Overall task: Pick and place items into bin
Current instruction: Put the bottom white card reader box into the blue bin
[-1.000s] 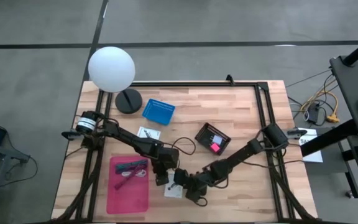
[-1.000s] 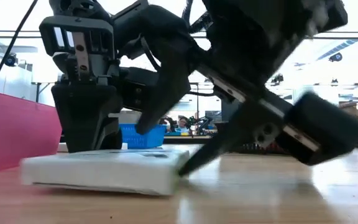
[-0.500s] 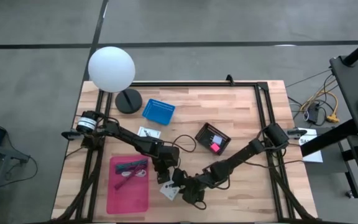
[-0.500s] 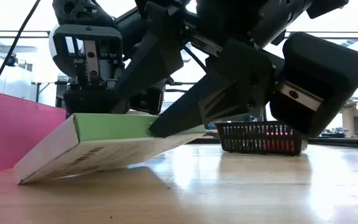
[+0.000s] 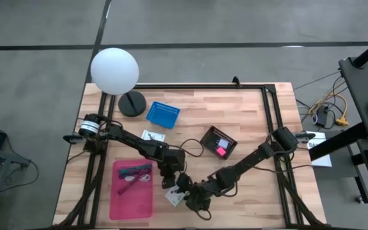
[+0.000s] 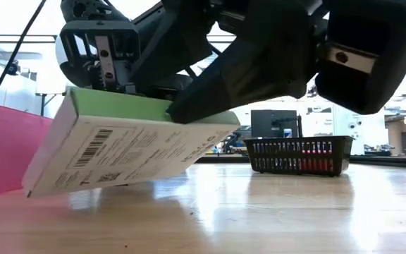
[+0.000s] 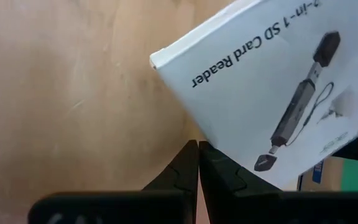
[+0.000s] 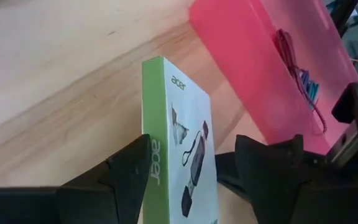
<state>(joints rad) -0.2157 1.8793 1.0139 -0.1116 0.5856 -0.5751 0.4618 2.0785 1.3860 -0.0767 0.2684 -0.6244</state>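
A flat white card-reader box (image 6: 129, 152) with a green narrow side sits between my right gripper's (image 8: 188, 165) fingers, tilted steeply, near the table's near edge (image 5: 174, 197). The right gripper (image 5: 187, 193) is part open around it. My left gripper (image 7: 197, 149) is shut and sits just beside the box's white printed face (image 7: 272, 93), behind the box in the low view (image 6: 97, 60). Whether it touches the box I cannot tell. The pink bin (image 5: 131, 188) lies left of both grippers and holds purple, teal and white cables (image 8: 297, 68). My right gripper holds the box between its two fingers: one finger (image 8: 120, 171) lies against the green narrow side (image 8: 154, 134), the other (image 8: 269, 165) stands at the printed white face. The fingers come in slanting from the table's right. The box is tilted, its bin-side lower corner (image 6: 30, 189) at or just above the table.
A black mesh basket (image 5: 219, 142) with a pink item stands right of centre. A blue box (image 5: 163, 114), a white card (image 5: 152, 136), and a lamp with a white globe (image 5: 115, 70) on a black base (image 5: 131, 103) stand toward the far left. Bare wood lies to the right.
The box lay flat on the table and is now tipped up steeply. Its side toward the right gripper has risen, while its bin-side edge stayed low. The right gripper has taken hold of it, risen and shifted a little toward the table's left.
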